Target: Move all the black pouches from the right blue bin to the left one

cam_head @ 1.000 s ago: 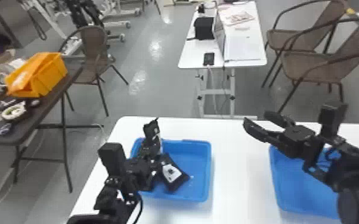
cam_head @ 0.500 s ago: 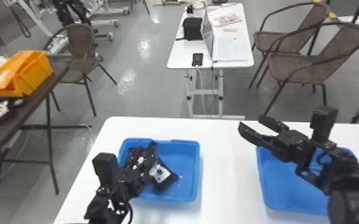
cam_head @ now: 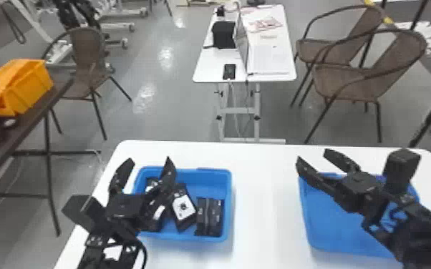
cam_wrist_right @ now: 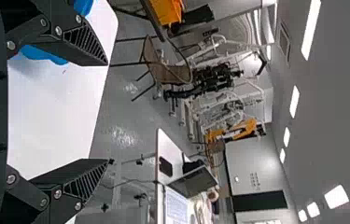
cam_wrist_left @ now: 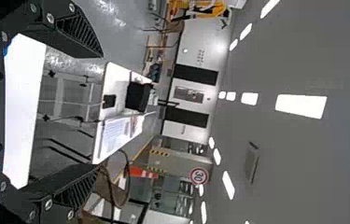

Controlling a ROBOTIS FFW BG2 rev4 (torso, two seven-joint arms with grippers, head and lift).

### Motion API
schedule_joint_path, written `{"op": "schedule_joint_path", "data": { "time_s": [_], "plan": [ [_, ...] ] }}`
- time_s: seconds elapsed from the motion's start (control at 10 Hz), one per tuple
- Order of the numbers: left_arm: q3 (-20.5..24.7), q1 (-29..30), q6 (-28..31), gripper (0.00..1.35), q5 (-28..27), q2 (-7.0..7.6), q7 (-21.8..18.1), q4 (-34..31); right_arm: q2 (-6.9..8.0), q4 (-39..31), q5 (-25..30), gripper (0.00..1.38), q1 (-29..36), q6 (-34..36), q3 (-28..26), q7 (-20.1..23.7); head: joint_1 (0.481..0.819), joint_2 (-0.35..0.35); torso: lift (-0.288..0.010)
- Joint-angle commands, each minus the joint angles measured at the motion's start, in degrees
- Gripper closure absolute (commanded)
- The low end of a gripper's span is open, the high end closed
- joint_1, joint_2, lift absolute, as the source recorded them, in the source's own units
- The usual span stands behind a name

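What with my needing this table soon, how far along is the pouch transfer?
It looks nearly or fully done: several black pouches lie in the left blue bin. Nothing is in hand; the left gripper and right gripper are both open, with nothing between their fingers. The right blue bin has bare floor where the right arm leaves it uncovered; whether any pouch remains beneath that arm, I can't tell.

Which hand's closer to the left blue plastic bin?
Left: the left gripper is at the left side of that bin; the right gripper is by the right blue bin.
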Motion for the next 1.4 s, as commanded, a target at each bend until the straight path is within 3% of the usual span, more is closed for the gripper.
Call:
{"op": "schedule_joint_path", "data": {
  "time_s": [0.0, 0.1, 0.2, 0.3, 0.4, 0.5, 0.6, 0.7, 0.8, 1.0, 1.2, 1.3],
  "plan": [
    [2.63, 6.22, -3.51, 0.05, -2.72, -0.52, 0.47, -3.28, 0.41, -6.18, -0.01, 0.31, 8.59, -4.32, -0.25, -5.03, 0.695, 0.117, 0.000],
    [3.95, 11.15, -4.65, 0.05, -5.00, -0.52, 3.20, -5.39, 1.47, -9.35, -0.10, 0.31, 13.95, -5.11, -0.51, -6.79, 0.695, 0.121, 0.000],
    [5.18, 13.70, -3.42, 0.04, -6.24, -0.52, 3.29, -6.53, 2.70, -12.16, -0.10, 0.32, 19.14, -4.59, -0.95, -7.06, 0.695, 0.134, 0.000],
    [5.80, 14.66, -1.57, 0.03, -6.67, -0.52, -0.40, -7.14, 3.57, -15.41, 1.22, 0.32, 23.27, -2.92, -1.83, -7.06, 0.695, 0.167, 0.000],
    [5.27, 16.42, -0.08, 0.03, -8.08, -0.52, -0.84, -9.96, 3.57, -18.40, 3.15, 0.32, 26.61, -2.57, -2.71, -7.14, 0.695, 0.179, 0.000],
    [4.48, 18.88, 1.33, 0.03, -10.28, -0.52, 0.91, -12.59, 3.93, -21.30, 4.73, 0.32, 29.86, -2.83, -3.76, -7.67, 0.695, 0.174, 0.000],
    [2.46, 20.90, 1.15, 0.03, -11.86, -0.52, 6.63, -13.47, 4.33, -23.32, 6.58, 0.32, 33.03, -4.15, -4.29, -9.34, 0.695, 0.160, 0.000],
    [1.58, 20.73, 0.89, 0.03, -12.74, -0.52, 8.12, -13.74, 4.33, -22.79, 5.61, 0.32, 35.22, -6.96, -4.91, -11.27, 0.695, 0.150, 0.000],
    [1.67, 20.73, 1.42, 0.03, -14.50, -0.52, 8.56, -14.70, 4.33, -22.35, 6.76, 0.32, 35.14, -8.19, -6.31, -10.13, 0.695, 0.139, 0.000],
    [-0.27, 20.55, 0.62, 0.03, -14.50, -0.52, 13.48, -14.70, 4.33, -22.27, 8.43, 0.32, 34.26, -9.25, -6.93, -8.81, 0.695, 0.103, 0.000],
    [-0.79, 20.55, 0.80, 0.03, -13.79, -0.52, 13.75, -14.70, 4.33, -22.18, 9.04, 0.32, 34.08, -10.48, -6.93, -8.90, 0.695, 0.091, 0.000],
    [-1.32, 20.64, 0.89, 0.03, -13.18, 0.25, 14.62, -14.70, 4.33, -22.18, 9.13, 0.32, 34.08, -10.74, -6.93, -8.90, 0.695, 0.088, 0.000]
  ]
}}
